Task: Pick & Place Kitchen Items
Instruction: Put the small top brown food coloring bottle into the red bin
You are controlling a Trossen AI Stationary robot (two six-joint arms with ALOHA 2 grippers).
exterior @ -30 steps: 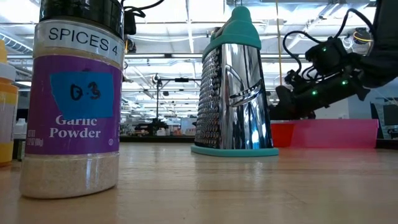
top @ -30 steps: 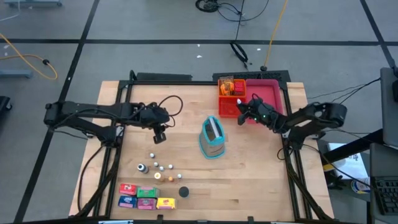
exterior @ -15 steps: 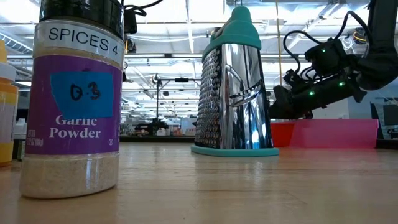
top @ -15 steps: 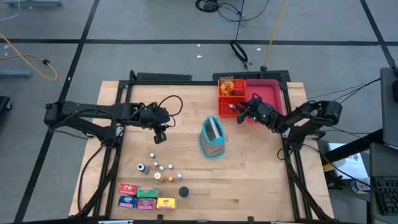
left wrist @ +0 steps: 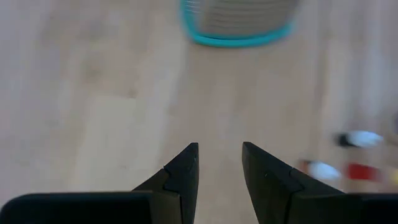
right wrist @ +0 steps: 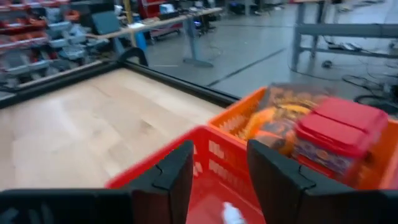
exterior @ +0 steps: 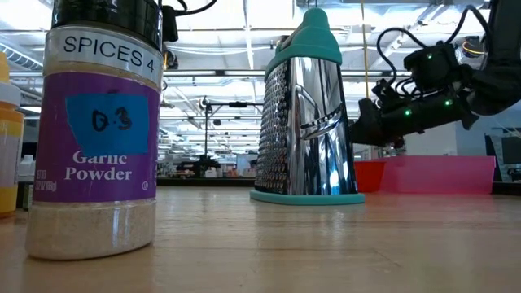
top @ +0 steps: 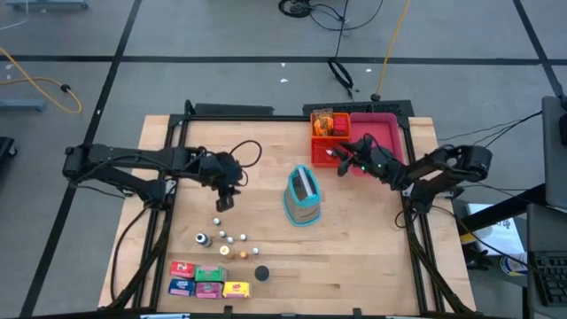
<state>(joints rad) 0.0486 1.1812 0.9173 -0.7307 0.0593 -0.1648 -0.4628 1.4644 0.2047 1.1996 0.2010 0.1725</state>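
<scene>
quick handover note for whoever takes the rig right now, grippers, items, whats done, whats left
Right gripper: open, empty, over the near edge of the red tray; a small white item lies in that tray below it.
Left gripper: jaws apart, empty, above bare table just behind the spice bottles.
Orange tray already holds a red-lidded container and orange packets.
Left to move: spice bottles, coloured boxes, black-lidded garlic powder jar, at the front left of the table.
Grater stands mid-table.
</scene>
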